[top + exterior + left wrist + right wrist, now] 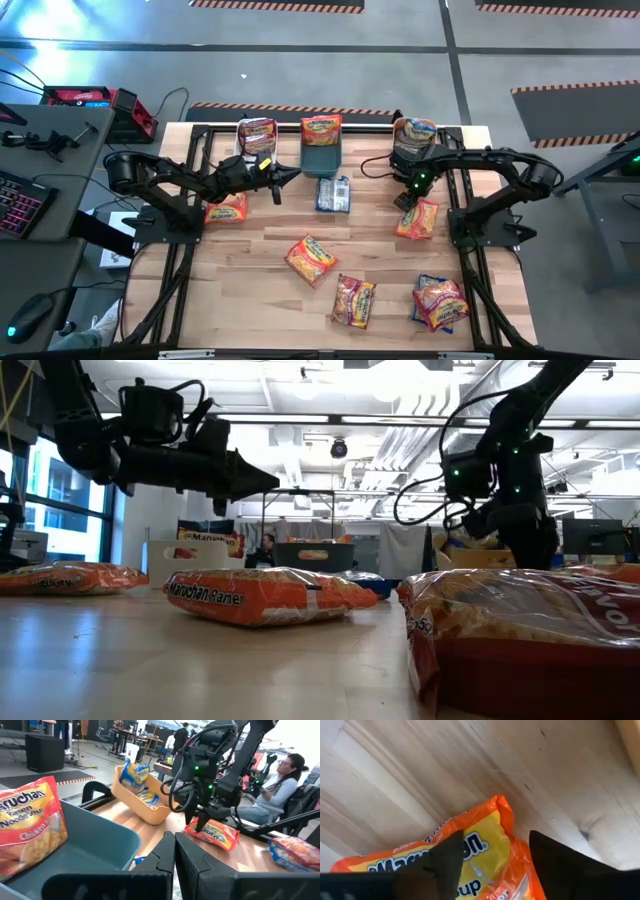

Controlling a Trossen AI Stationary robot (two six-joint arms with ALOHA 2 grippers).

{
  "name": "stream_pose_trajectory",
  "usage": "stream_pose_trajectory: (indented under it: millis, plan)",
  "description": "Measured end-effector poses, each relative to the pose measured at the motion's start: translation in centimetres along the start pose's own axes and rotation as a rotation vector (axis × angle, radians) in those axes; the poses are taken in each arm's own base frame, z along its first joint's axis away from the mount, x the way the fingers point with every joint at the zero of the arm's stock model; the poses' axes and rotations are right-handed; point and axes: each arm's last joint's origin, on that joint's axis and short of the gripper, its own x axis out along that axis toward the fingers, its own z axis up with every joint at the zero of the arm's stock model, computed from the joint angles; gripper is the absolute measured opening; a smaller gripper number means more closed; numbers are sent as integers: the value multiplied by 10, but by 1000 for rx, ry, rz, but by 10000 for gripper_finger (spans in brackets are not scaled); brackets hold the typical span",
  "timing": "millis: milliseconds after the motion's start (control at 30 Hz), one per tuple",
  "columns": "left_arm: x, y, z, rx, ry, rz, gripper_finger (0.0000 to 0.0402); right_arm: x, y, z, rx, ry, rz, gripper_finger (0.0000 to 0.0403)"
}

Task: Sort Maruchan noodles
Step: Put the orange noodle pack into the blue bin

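My right gripper (492, 865) is open and points down over an orange Maruchan packet (417, 218) lying flat on the table in front of the orange bin (414, 135). One finger stands on each side of the packet's end (485, 835). My left gripper (174, 855) is shut and empty, held level above the table beside the teal bin (322, 155). That bin holds an orange packet (30, 827). A blue packet (333, 193) lies flat in front of the teal bin. My right gripper comes from above with its fingers (447, 860) astride the far end of the orange packet (212, 832), which lies flat on the table. I cannot tell whether the fingertips touch the wrapper.
A white bin (257, 135) at the far edge holds a pink-red packet. The orange bin (142, 802) holds blue-and-yellow ones. More packets lie on the table: orange (227, 208), (310, 258), (353, 300), and a pink-red one over a blue one (440, 300). A person sits beyond the table (280, 785).
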Motion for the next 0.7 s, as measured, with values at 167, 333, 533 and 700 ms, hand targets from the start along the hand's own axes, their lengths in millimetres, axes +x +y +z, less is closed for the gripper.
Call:
stream_pose_trajectory:
  millis: [167, 333, 533, 700]
  plan:
    - [3, -3, 3, -15, 1, -65, 0, 0, 3, 4, -49, -32, 93, 109]
    - [6, -7, 5, -14, 10, -111, 0, 0, 6, 6, -76, -51, 110, 18]
    - [6, -7, 5, -14, 12, -112, 0, -6, 9, 9, -116, -55, 118, 12]
    - [6, -7, 5, -14, 11, -111, 0, -35, 18, 17, -162, -161, 121, 2]
